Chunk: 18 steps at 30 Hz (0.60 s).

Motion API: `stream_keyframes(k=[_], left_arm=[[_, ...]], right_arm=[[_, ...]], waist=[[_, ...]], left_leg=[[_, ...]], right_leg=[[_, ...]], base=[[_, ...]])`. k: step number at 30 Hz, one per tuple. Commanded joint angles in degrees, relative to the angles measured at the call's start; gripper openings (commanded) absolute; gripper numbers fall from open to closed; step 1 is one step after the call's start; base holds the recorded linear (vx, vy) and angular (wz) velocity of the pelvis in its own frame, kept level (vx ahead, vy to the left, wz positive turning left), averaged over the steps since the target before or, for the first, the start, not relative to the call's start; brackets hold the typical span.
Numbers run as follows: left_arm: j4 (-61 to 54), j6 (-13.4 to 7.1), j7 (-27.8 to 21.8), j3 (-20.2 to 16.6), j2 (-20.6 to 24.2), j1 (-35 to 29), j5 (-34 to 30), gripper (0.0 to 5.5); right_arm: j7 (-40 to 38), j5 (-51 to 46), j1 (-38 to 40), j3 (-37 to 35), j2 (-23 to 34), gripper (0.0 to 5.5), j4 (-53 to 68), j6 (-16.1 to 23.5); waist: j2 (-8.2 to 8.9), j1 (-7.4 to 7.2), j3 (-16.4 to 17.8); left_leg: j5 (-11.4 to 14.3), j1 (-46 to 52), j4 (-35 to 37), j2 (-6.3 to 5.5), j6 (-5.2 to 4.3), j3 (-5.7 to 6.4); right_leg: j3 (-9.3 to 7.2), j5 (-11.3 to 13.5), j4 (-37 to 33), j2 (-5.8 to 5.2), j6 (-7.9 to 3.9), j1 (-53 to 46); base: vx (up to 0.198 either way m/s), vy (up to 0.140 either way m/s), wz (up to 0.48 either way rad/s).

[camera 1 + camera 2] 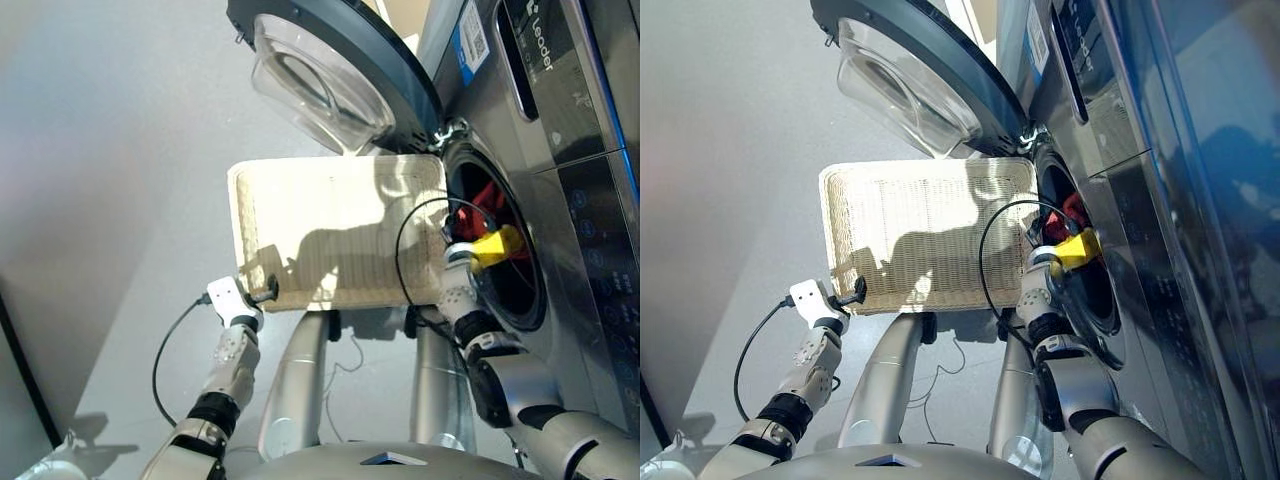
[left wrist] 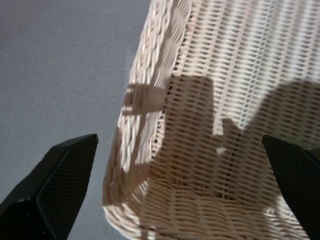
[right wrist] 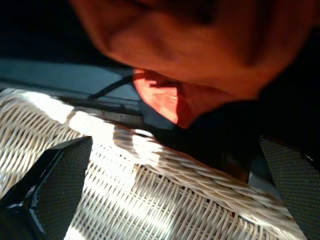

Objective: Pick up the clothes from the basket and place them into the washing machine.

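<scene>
Basket (image 1: 330, 235): cream woven tray, no clothes in it. It sits in front of the washer, its right edge right by the drum mouth, under the open door.
Washer (image 1: 560, 170): dark grey and shiny. Its round door (image 1: 330, 70) is swung wide open, with the clear glass bowl sticking out.
Drum mouth (image 1: 500, 250): dark inside.
Red cloth (image 3: 190, 55): it is inside the drum mouth, just past the basket rim. A bit of it shows red in the head views too.
Other clothes: I cannot see the navy or the black one.
Left gripper (image 1: 268, 290): at the near left corner of the basket. Its jaws are spread wide and hold nothing.
Right gripper (image 1: 470, 235): at the drum mouth, by the near right corner of the basket. Its jaws are spread wide and empty, close to the red cloth.
Floor (image 1: 110, 180): plain grey.
</scene>
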<state>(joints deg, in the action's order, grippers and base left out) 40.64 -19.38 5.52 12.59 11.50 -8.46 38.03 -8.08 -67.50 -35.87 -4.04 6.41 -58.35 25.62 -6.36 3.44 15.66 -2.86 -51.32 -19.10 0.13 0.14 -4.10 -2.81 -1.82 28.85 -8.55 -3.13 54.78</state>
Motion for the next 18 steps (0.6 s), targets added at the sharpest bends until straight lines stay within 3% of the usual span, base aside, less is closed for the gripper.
stream_keyframes(k=[1,4,9,18], left_arm=[[-1.31,-2.44,0.90,-1.22,1.04,0.14,-0.22,5.50],[-3.83,-2.76,0.51,-1.01,1.78,1.45,0.62,5.50],[-5.38,-2.72,-0.42,0.65,2.77,2.23,0.80,5.50],[-5.05,-2.51,0.11,1.61,2.86,1.27,0.99,5.50]], right_arm=[[0.19,-2.23,-0.83,-0.88,0.76,5.50,4.05,3.84],[-2.86,-1.70,-5.07,-4.14,3.03,5.50,4.78,5.98],[-6.01,0.02,-11.40,-5.99,8.09,5.50,3.78,6.94],[-9.66,2.37,-18.55,-5.49,13.56,5.50,4.20,8.33]], waist=[[-2.55,2.21,0.02],[-4.34,3.10,0.82],[-5.79,4.02,1.04],[-6.52,4.26,1.43]], left_leg=[[2.96,-3.67,-2.66,-0.07,-1.08,0.05],[3.36,-5.89,-4.36,0.02,-0.80,-0.12],[4.46,-9.01,-7.75,0.14,-0.54,-0.27],[6.63,-14.49,-14.73,0.95,-0.79,-0.10]], right_leg=[[1.12,2.95,-5.14,1.27,-0.43,1.43],[1.78,2.23,-3.06,1.05,-0.27,3.93],[2.57,0.99,0.79,1.48,0.04,7.53],[3.15,-1.91,8.04,3.03,1.01,13.30]], base=[[0.000,0.000,0.000],[0.000,0.000,0.000],[0.000,0.000,0.000],[0.015,-0.050,0.020]])
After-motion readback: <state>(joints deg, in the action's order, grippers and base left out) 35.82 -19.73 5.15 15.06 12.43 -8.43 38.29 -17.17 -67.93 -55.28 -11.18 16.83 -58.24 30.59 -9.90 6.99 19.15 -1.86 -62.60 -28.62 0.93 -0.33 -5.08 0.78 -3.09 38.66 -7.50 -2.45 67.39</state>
